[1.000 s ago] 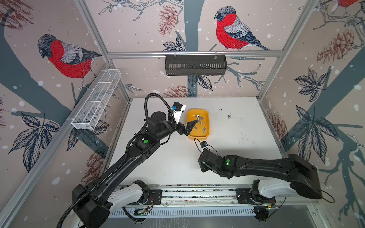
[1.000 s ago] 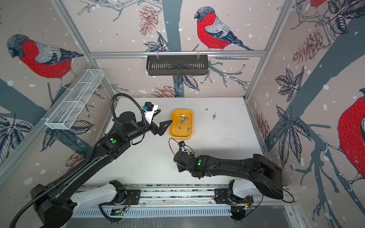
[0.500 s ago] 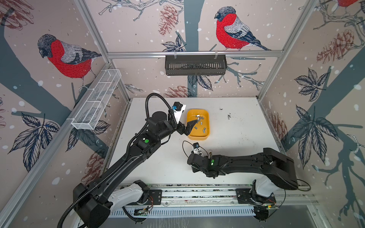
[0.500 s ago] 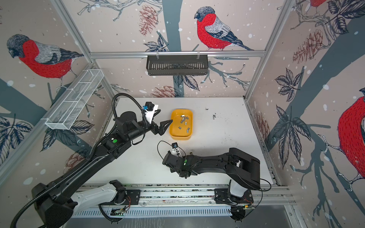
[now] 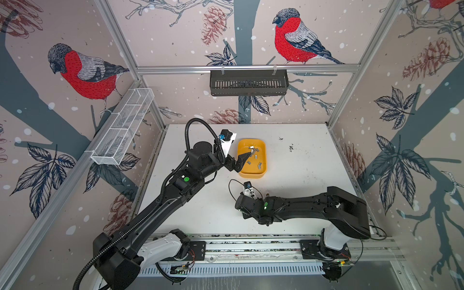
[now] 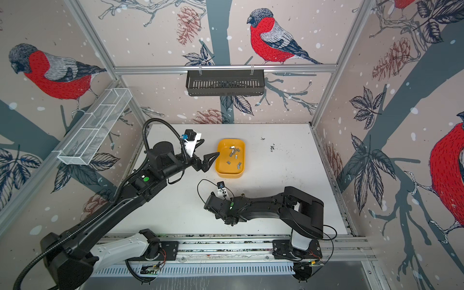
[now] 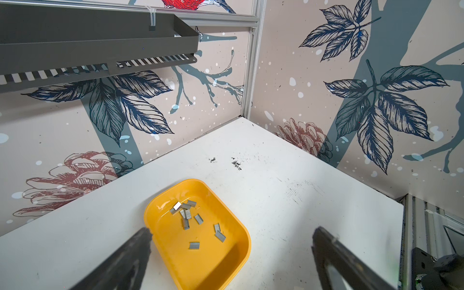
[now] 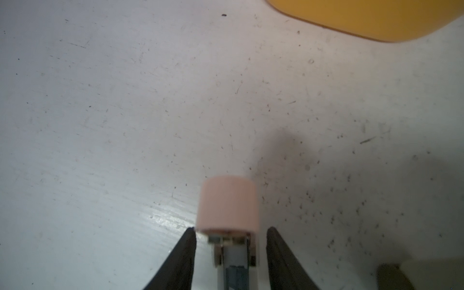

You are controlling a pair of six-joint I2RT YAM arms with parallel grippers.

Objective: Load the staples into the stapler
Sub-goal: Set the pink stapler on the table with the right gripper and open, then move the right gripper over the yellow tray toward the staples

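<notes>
Bullfinch-and-pinecone wallpaper [image 5: 296,42] lines the booth around a scuffed white counter [image 5: 301,170]. Over it the left gripper [image 6: 211,162] hangs with its fingers [image 7: 130,256] spread wide and nothing between them. Just ahead of that gripper, and lower, sits a yellow tray [image 7: 248,243]. In the left wrist view the near end of the tray lies in the gap between the two fingertips, one tip just beside the tray's rim. The staples [image 7: 186,215] lie loose on the tray floor, out past those fingertips. Several are bunched toward the far end, a few single strips lie nearer the gripper, and one catches the light and looks white.

The right gripper [image 8: 229,229] is low over the counter, on the near side of the tray and well apart from the left gripper. In the right wrist view a stapler [image 8: 227,203], with a pale pink top and a metal channel under it, sits between its fingers [image 8: 180,258]. The jaws stand apart. One fingertip is at the stapler's corner, and whether it touches cannot be told. The other is clear of the stapler, with a strip of counter showing between them. Beyond the fingertips and off to one side, a blurred corner of the tray shows.
</notes>
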